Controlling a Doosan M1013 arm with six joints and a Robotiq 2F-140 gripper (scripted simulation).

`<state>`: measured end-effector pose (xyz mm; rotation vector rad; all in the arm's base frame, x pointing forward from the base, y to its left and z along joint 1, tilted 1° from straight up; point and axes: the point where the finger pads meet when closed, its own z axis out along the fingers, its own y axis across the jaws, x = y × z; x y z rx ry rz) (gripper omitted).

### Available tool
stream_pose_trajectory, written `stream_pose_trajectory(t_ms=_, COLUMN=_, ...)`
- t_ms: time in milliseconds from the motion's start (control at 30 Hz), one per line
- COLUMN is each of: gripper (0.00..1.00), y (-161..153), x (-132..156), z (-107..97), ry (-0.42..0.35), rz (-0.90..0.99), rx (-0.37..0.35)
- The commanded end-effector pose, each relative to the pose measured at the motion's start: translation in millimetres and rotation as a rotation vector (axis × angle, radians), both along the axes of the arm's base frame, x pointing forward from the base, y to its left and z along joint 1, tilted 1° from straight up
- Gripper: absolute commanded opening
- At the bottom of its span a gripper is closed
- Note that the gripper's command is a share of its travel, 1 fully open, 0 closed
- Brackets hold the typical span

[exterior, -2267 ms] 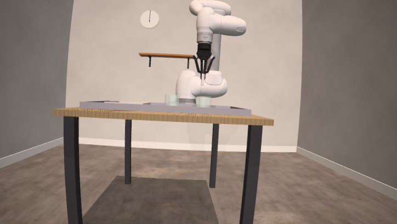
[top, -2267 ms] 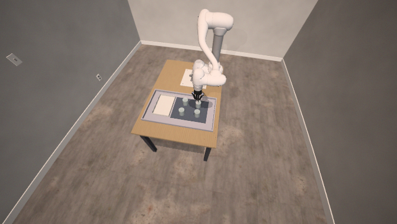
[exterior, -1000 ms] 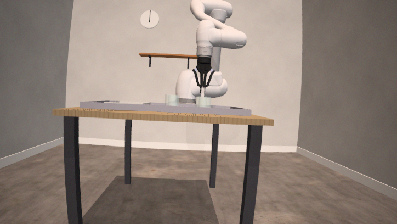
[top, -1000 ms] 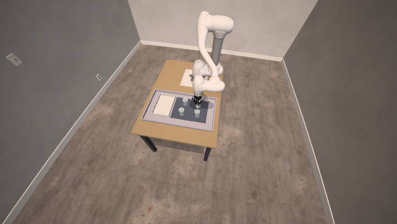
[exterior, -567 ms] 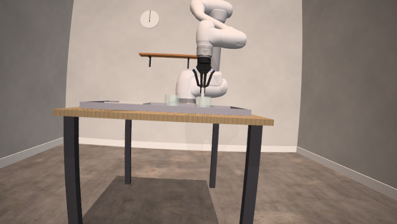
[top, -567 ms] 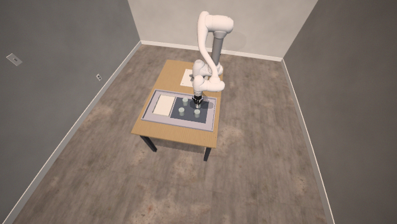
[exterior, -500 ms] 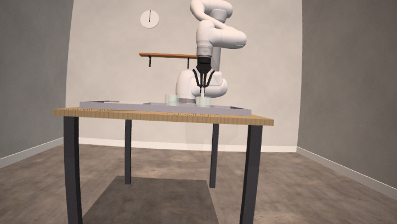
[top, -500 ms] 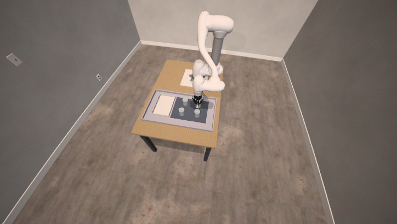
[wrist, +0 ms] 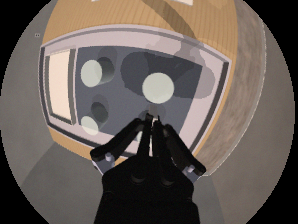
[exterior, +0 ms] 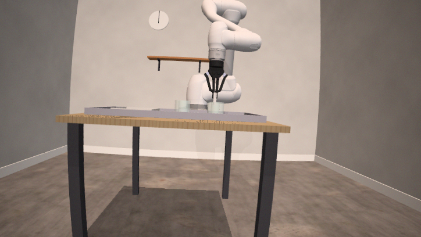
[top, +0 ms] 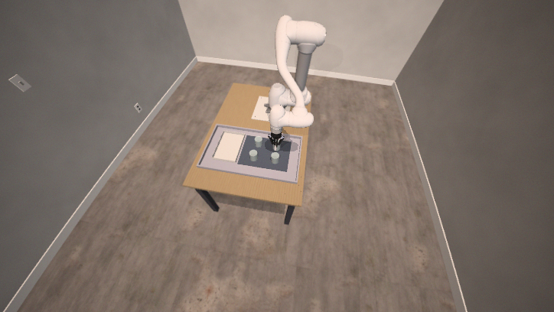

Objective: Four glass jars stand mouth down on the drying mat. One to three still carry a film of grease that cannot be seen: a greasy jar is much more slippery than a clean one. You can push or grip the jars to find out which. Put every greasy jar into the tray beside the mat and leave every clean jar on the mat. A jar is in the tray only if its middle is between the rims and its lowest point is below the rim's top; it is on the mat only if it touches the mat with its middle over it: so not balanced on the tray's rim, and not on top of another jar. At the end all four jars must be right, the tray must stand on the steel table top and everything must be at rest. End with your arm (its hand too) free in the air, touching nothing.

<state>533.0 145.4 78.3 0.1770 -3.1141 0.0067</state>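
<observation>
Four pale glass jars stand mouth down on the dark drying mat (top: 264, 163) (wrist: 125, 98). In the top view they are the back left jar (top: 258, 141), the front left jar (top: 252, 155), the front right jar (top: 275, 157) and the back right jar, which is partly hidden by my gripper. My gripper (top: 275, 144) (exterior: 214, 98) (wrist: 152, 110) is shut on nothing, with its tips just above the back right jar (wrist: 158, 87) (exterior: 215, 108). The cream tray (top: 229, 146) (wrist: 60, 90) lies left of the mat with no jar in it.
The mat and tray lie on a grey steel top (top: 248, 171) (exterior: 176, 115) with a raised rim, on a wooden table (top: 240, 187). A white sheet (top: 260, 108) lies behind it near the arm's base. A wall shelf (exterior: 176, 58) hangs behind.
</observation>
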Motion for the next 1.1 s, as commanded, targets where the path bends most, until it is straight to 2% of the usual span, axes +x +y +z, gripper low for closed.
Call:
stream_pose_trajectory(t_ms=0, gripper=0.00, y=0.0, x=-0.2, z=0.1, ry=0.000, rz=0.000, rx=0.000)
stream_pose_trajectory(t_ms=1067, gripper=0.00, y=-0.4, x=-4.0, z=0.2, ry=0.000, rz=0.000, rx=0.000)
